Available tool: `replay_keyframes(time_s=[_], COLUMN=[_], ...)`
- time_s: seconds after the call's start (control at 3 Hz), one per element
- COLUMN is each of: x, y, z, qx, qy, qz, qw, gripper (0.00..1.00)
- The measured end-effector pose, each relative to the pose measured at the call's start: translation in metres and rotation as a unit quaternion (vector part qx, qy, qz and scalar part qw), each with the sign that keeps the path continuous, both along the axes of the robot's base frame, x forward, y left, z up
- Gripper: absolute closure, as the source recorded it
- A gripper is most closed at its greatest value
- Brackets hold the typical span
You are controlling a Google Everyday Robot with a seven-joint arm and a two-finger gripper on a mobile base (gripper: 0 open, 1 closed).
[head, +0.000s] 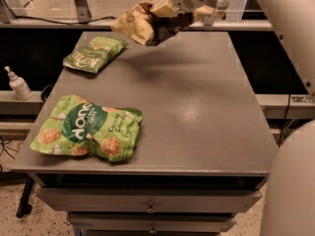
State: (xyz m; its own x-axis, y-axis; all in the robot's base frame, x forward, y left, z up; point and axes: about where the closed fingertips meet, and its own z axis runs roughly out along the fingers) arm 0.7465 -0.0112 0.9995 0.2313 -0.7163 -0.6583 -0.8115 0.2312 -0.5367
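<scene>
Bottle first, way over on the left: a small white pump bottle (18, 84) stands on a low shelf beside the table. It is far to the left of the pincer and well below it.

Next comes a big green snack bag (88, 129). It lies flat on the gray table (197, 112), near the front left corner. That is down and to the left of the pincer, well apart from it.

A smaller green bag (94, 54) lies flat too, near the back left corner. It is much closer to the pincer, left of it and lower, but nothing touches it.

Then comes the brown and yellow chip bag (134, 24). It is up in the air over the back part of the table, not touching the top (you can see its soft shadow on the gray below). The pincer (168, 14) is clamped tight near the bag's middle, so the bag sticks out on both sides of it. The bag's long side runs left to right, and the left end tips down a bit. It looks crumpled where it is pinched.

To the right of the pincer, the one white arm (280, 14) goes off toward the right side and comes down by the table's edge. Drawers (147, 200) sit under the table top, far below the pincer.
</scene>
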Motion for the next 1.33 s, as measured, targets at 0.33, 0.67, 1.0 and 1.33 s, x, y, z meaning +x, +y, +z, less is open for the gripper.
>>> replay_keyframes(time_s=[0.33, 0.67, 1.0, 1.33], x=[0.024, 0.041, 0.048, 0.051], y=[0.028, 0.045, 0.053, 0.055], z=[-0.021, -0.042, -0.058, -0.065], qx=[0.007, 0.008, 0.004, 0.007], qy=[-0.009, -0.008, -0.002, 0.002], qz=[0.031, 0.055, 0.079, 0.093], qw=[0.9995, 0.9984, 0.9968, 0.9956], gripper=[1.0, 1.0, 0.84, 0.61])
